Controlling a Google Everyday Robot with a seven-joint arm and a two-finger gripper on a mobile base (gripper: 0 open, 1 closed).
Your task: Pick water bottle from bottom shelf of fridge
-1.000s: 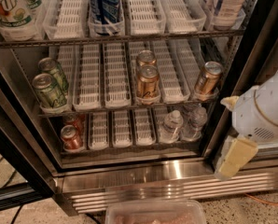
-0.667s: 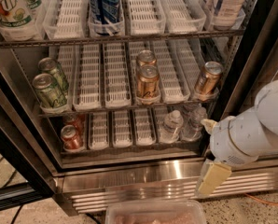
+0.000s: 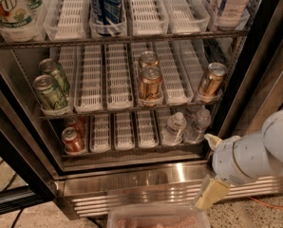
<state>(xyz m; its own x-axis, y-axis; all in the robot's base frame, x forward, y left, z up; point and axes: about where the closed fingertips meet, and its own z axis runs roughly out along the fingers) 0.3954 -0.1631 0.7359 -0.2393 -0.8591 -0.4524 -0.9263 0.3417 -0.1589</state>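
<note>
**Q.** Camera view: where does the gripper [image 3: 213, 171] lie relative to the target?

**A.** It hangs outside the fridge [image 3: 146, 184], low on the right, before the ribbed steel base panel and near the door frame. The water bottle [image 3: 198, 125] stands on the bottom shelf [image 3: 132, 149] at its right end. From the gripper it lies up and to the left, and farther in, past the shelf's front edge. Its long axis is upright, cap on top. The reach therefore probably has to rise and go inward.

**Q.** Is the gripper open, and does it hold anything?

**A.** It is fully open. Nothing is seen in its grasp, and the bottle stands apart from it.

**Q.** What shares the shelf?

**A.** A neighbouring bottle [image 3: 174, 128] stands just beside the target on its left, close enough to be knocked. The white slotted lane trays [image 3: 124, 129] in the middle hold nothing. Two red cans [image 3: 74, 140] sit in the far-left lane.

**Q.** And above?

**A.** Copper cans [image 3: 150, 84] and green cans [image 3: 50, 93] fill lanes on the next rack. One copper can sits almost directly over the target.
</note>
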